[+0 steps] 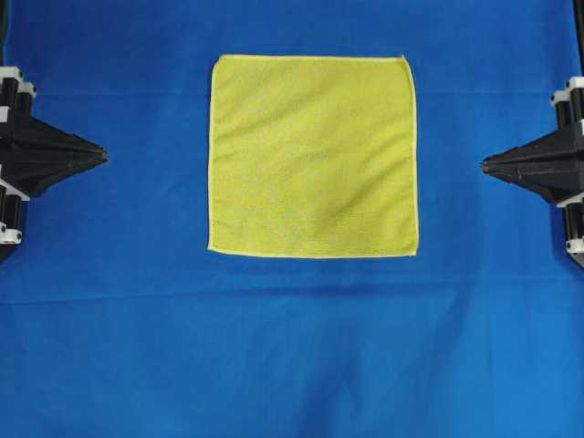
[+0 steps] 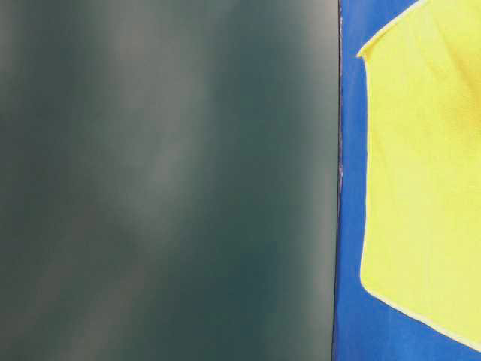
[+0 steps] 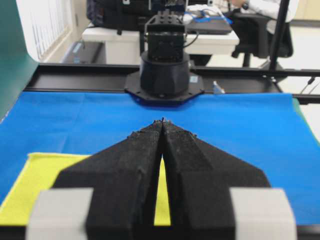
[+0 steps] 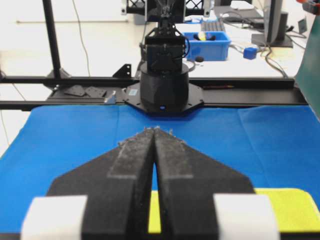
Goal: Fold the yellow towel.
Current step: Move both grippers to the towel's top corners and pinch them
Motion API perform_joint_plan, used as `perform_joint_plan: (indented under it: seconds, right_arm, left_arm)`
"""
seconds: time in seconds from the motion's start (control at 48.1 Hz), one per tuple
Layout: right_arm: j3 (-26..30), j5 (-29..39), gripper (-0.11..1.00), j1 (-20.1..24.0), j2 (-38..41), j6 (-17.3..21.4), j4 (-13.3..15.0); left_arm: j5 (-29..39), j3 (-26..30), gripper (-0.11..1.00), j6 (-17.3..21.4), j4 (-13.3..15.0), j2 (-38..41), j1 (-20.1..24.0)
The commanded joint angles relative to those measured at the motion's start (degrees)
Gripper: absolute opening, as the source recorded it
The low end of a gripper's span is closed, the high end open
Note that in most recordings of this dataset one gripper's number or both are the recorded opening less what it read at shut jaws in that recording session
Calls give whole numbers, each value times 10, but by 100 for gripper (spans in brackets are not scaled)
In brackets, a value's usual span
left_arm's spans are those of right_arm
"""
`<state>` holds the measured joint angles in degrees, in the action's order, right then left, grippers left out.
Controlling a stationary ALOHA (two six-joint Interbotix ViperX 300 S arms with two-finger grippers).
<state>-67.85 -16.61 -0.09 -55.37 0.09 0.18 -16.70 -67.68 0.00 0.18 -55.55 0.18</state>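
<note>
The yellow towel (image 1: 313, 155) lies flat and unfolded, a square with a pale hem, on the blue cloth (image 1: 292, 347) in the upper middle of the overhead view. My left gripper (image 1: 102, 157) is at the left edge, shut, its tips pointing toward the towel and well short of its left hem. At the right edge my right gripper (image 1: 485, 165) is shut too, apart from the right hem. Nothing is held by either. In the wrist views the yellow towel (image 3: 30, 187) (image 4: 285, 207) shows below each gripper (image 3: 162, 121) (image 4: 154, 130). The table-level view catches part of the yellow towel (image 2: 425, 165).
The blue cloth covers the whole table. Each wrist view shows the opposite arm's black base (image 3: 164, 75) (image 4: 164, 85) at the cloth's far edge. A blurred dark green panel (image 2: 165, 180) fills the left of the table-level view.
</note>
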Motion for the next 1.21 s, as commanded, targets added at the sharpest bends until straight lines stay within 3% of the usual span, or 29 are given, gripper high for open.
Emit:
perform_joint_plan:
  seconds: [0.0, 0.208, 0.437, 0.624, 0.707, 0.853, 0.936, 1.186]
  right_arm:
    - [18, -2, 0, -5, 8, 5, -5]
    - [52, 79, 0, -69, 48, 16, -19]
    - [67, 107, 0, -157, 109, 16, -19]
    - [76, 124, 1, -244, 183, 15, -19]
    - [84, 130, 8, -279, 222, 15, -18]
    - [102, 132, 53, -325, 289, 12, -14]
    - [113, 129, 64, -348, 336, 11, -6]
    - [144, 102, 60, -383, 465, 11, 13]
  left_arm:
    - [5, 21, 0, -9, 14, 12, -3]
    - [16, 44, 0, 0, 13, 73, 25]
    - [18, 68, 0, -11, 13, 182, 137]
    - [18, 109, 2, -11, 13, 287, 194]
    - [17, 124, 18, -11, 13, 338, 218]
    - [-1, 144, 61, -11, 13, 429, 256]
    - [-13, 156, 82, -11, 13, 469, 270]
    - [-57, 186, 83, -11, 13, 575, 315]
